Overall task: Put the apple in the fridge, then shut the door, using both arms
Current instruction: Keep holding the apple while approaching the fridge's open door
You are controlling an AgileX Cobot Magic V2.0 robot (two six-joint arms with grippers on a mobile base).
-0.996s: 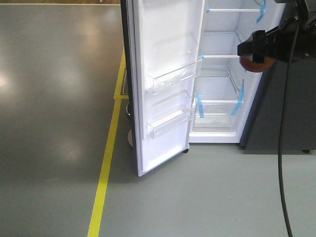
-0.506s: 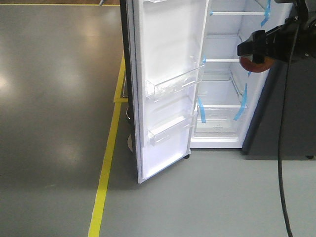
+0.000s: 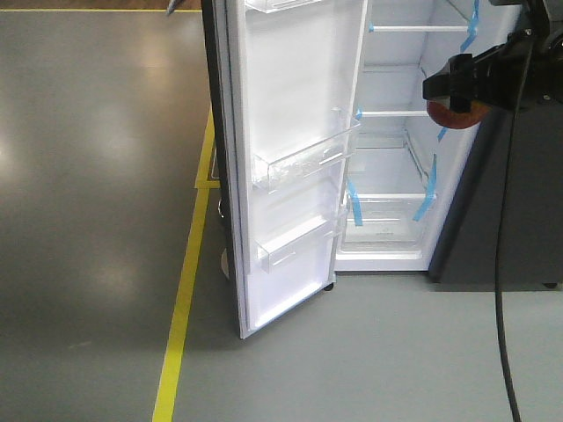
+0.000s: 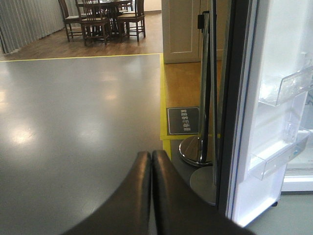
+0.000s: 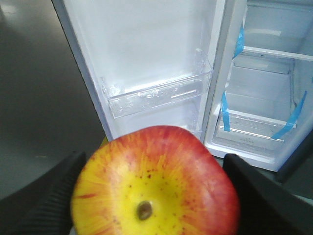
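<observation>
**Status: the apple (image 5: 156, 188) in grasp, the fridge (image 3: 396, 141) open**

Pinched in the right gripper (image 3: 451, 88), between both fingers (image 5: 46, 205): the apple, red with a yellow patch, its dark dimple turned toward the wrist camera. In the air, outside the fridge, touching no shelf.

Ahead of the right gripper and to its left: the door (image 3: 290, 167), swung wide, white lining outward, with three clear shelf bins (image 3: 303, 154) on it. Ahead and to its right: the white compartment with glass shelves and strips of blue tape (image 3: 425, 198) at the shelf edges. Below it in the front view: a black cable (image 3: 499, 290), hanging down.

At the left gripper (image 4: 148, 161): fingers pressed flat together, nothing between them. High over grey floor, well apart from the apple. To its right: the dark edge of the door, then the white lining with its bins.

Ahead of the left fingertips: a yellow floor line (image 4: 163, 98), and beside it a dark grey floor placard (image 4: 183, 121) with white characters, too small to read. Just right of the placard, nearer the gripper: two round metal post bases (image 4: 195, 151). Far ahead and to the left: wooden chairs (image 4: 102, 17) round a table.
</observation>
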